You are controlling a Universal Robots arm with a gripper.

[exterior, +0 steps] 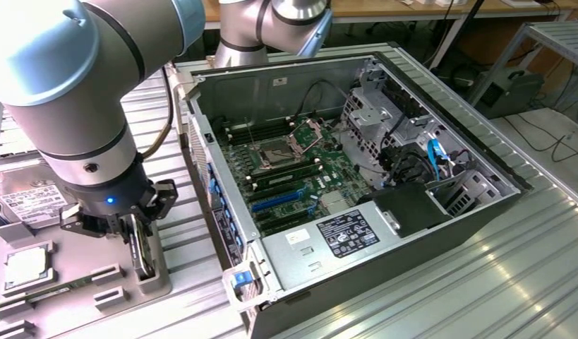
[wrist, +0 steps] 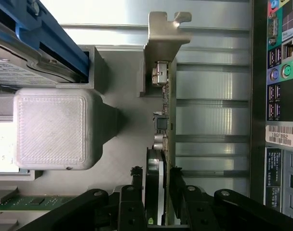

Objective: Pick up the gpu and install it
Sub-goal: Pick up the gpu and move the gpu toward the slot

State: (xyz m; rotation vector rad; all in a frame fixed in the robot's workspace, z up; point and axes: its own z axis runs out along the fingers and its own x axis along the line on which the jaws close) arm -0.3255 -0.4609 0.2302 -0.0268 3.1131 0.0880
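i see my gripper (wrist: 156, 175) pinching the gpu (wrist: 163, 115) edge-on at the grey tray (exterior: 82, 248), beside the open case (exterior: 364, 272) on a ribbed metal table (exterior: 496, 275).

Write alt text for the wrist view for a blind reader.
The end effector is closed on the gpu, which stands on edge in a grey tray, its silver bracket at the far end. Beside it is the computer case's rear panel with ports.
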